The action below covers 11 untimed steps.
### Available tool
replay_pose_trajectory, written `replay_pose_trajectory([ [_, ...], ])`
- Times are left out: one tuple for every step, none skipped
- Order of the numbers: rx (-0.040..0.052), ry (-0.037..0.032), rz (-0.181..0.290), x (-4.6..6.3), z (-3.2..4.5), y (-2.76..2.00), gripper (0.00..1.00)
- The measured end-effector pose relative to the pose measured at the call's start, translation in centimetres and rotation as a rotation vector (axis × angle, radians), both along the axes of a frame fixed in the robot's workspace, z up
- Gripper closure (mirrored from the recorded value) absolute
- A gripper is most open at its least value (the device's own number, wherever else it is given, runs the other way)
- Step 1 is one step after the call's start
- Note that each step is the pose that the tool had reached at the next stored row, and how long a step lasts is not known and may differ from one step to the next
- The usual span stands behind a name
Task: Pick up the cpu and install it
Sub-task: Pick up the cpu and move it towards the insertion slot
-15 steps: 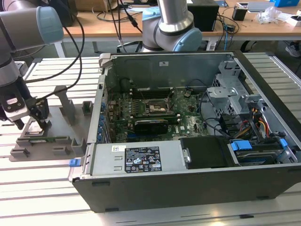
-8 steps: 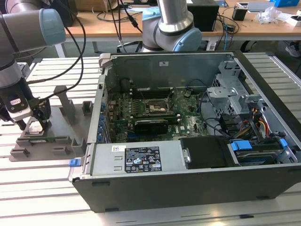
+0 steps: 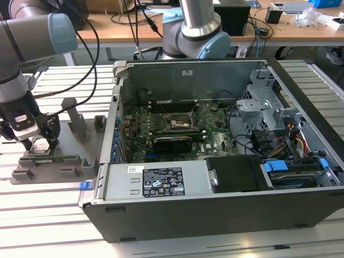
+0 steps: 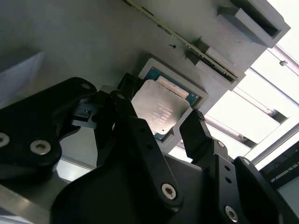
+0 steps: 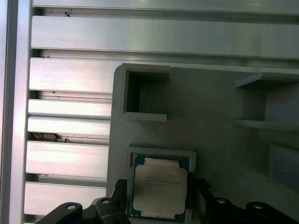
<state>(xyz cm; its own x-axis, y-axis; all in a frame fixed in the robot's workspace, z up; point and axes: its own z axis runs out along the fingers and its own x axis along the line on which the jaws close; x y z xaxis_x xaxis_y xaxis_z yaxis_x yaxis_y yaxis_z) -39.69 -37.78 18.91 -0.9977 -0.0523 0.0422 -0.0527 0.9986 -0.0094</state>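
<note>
The hand [image 4: 161, 112] is low over the grey tray [image 3: 75, 161], its two black fingers [image 4: 194, 133] spread apart, one on each side of the cpu [image 5: 160, 186]. Nothing is gripped: the jaws stand wide, flanking the chip. Both wrist views show a sliver of space between each finger and the chip's edge, though whether the tips touch the tray wall I cannot tell.

The cpu lies flat, silvery top up, in its square pale-rimmed pocket in the tray, right between the fingertips. One chip, one pocket around it.

In the exterior view, the arm [image 3: 21, 32] comes in from the exterior view's left, and the wrist points straight down, so the hand hangs upright above the tray's left end. The tray sits on the slatted metal counter [image 3: 48, 215], with several upright blocks on it.

Just beside the tray, to the exterior view's right, one open computer case [image 3: 161, 215] lies on its side. Its green motherboard [image 3: 140, 126] is exposed, with the black square socket frame [image 3: 177, 122] near the middle, well apart from the hand.
</note>
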Motion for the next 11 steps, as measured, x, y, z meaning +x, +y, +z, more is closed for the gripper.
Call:
replay_pose_trajectory([
  [-0.0001,0.0,0.0,0.0,0.0,0.0,0.34],
  [0.0,-0.0001,0.0,0.0,-0.01,0.0,0.34],
  [0.0001,-0.0002,0.0,0.0,-0.01,0.01,0.34],
  [0.0002,-0.0004,0.0,0.01,-0.03,0.08,0.34],
  [0.0003,-0.0005,-0.001,0.01,-0.03,0.2,0.34],
  [0.0001,-0.0002,-0.002,0.0,-0.01,0.45,0.34],
  [0.0001,-0.0002,-0.003,0.0,-0.02,0.52,0.34],
  [-0.0001,0.0001,-0.006,0.0,-0.04,0.52,0.34],
  [-0.0001,-0.0001,-0.011,0.0,-0.08,0.53,0.34],
  [-0.0004,0.0001,-0.016,0.0,-0.08,0.53,0.34],
  [-0.0019,0.0,-0.018,0.0,-0.09,0.53,0.34],
])
